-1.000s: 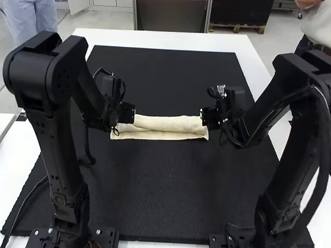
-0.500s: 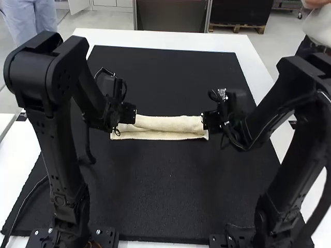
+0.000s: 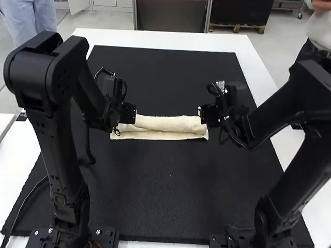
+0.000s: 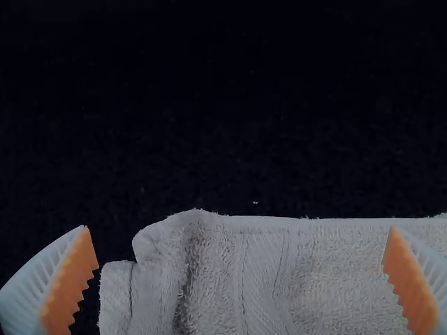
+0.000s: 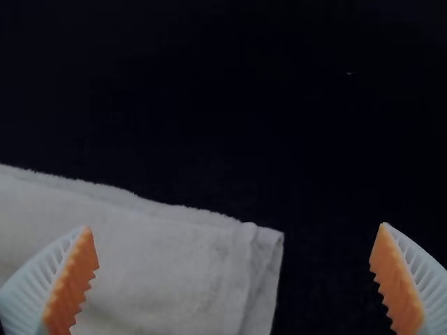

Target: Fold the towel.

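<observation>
In the high view, the folded cream terry towel (image 3: 160, 127) lies mid-width on the black rectangular mat (image 3: 160, 181), its long axis running left to right, roughly parallel to the mat's far edge. The black left gripper (image 3: 132, 113) and black right gripper (image 3: 204, 114) are at its ends.

In the left wrist view, the ribbed orange pads (image 4: 72, 283) stand spread around the rumpled end; closing too shallowly could catch only upper layers and unroll it.

In the right wrist view, the fingers are spread too; off-centre closing might drag the corner askew.
</observation>
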